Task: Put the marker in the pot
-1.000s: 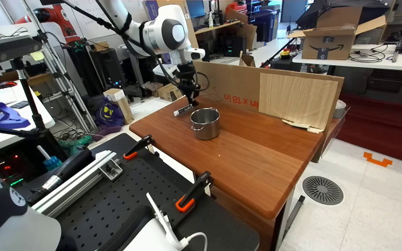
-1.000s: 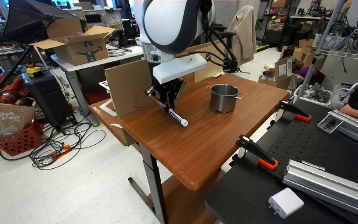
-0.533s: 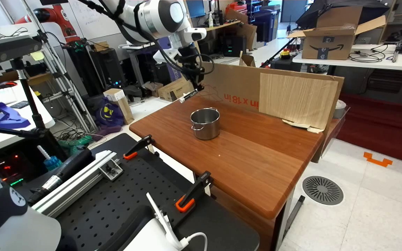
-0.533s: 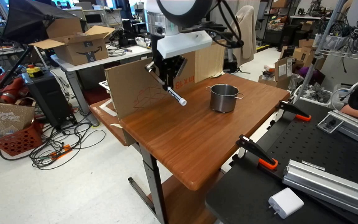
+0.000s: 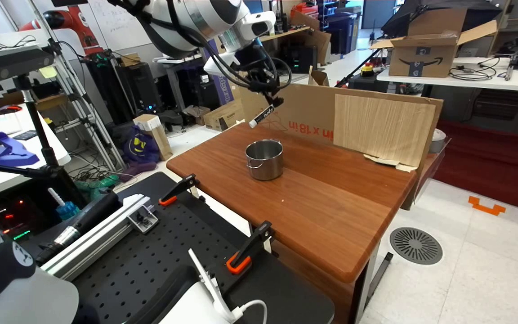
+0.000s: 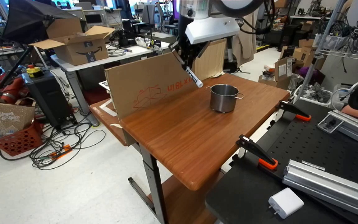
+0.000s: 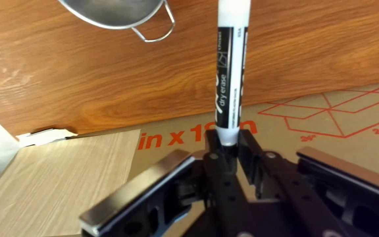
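There is one dry-erase marker (image 7: 231, 75), one two-handled metal pot (image 6: 224, 100) and one hand (image 7: 229, 141); the hand is narrow and holds the marker by one end. The marker is in the air above the table (image 6: 179, 137), near the pot and to its side, while the pot stands upright on the table. Around them, one cardboard sheet (image 6: 132, 82) stands upright along an edge of the table, with one wood-grain panel (image 5: 382, 130) on its face, and two black-and-orange clamps (image 6: 256, 150) sit near the opposite edge, on the border of a black perforated board (image 6: 306, 133). In both exterior views the marker is tilted, its free white end lower than the held end; in the wrist view its long axis points straight away from the hand, with the pot to its left
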Action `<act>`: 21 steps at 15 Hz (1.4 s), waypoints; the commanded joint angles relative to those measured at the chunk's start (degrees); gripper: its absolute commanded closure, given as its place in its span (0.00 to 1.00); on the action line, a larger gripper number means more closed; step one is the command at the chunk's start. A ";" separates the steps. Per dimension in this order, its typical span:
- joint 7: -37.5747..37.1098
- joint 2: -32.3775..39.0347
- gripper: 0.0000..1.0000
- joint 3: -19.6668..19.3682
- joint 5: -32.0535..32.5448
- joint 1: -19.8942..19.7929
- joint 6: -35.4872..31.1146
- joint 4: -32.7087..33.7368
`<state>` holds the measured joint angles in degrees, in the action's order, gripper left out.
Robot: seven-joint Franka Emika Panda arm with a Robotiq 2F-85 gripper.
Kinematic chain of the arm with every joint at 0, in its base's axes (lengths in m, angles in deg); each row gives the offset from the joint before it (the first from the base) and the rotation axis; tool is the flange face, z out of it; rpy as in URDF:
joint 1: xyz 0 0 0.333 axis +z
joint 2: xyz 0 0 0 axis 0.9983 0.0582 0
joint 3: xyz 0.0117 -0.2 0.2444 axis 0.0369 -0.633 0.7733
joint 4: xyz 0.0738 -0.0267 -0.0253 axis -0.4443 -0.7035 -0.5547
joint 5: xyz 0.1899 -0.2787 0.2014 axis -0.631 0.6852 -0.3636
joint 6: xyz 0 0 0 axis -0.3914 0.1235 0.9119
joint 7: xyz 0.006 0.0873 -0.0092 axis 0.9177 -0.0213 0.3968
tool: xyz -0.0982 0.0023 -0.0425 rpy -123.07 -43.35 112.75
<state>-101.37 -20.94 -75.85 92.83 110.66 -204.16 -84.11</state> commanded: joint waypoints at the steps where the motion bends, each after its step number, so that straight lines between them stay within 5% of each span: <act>1: -11.34 -3.49 0.95 -7.31 10.32 4.62 -3.60 -4.54; 5: -25.68 -4.47 0.95 -13.81 24.30 8.61 -3.84 -6.36; 10: -39.32 -4.35 0.95 -16.33 36.32 11.60 -2.85 -7.96; 21: -52.23 -3.12 0.95 -17.33 47.19 11.88 -2.37 -10.04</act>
<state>-149.52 -24.20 -92.17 136.33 121.56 -206.68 -94.30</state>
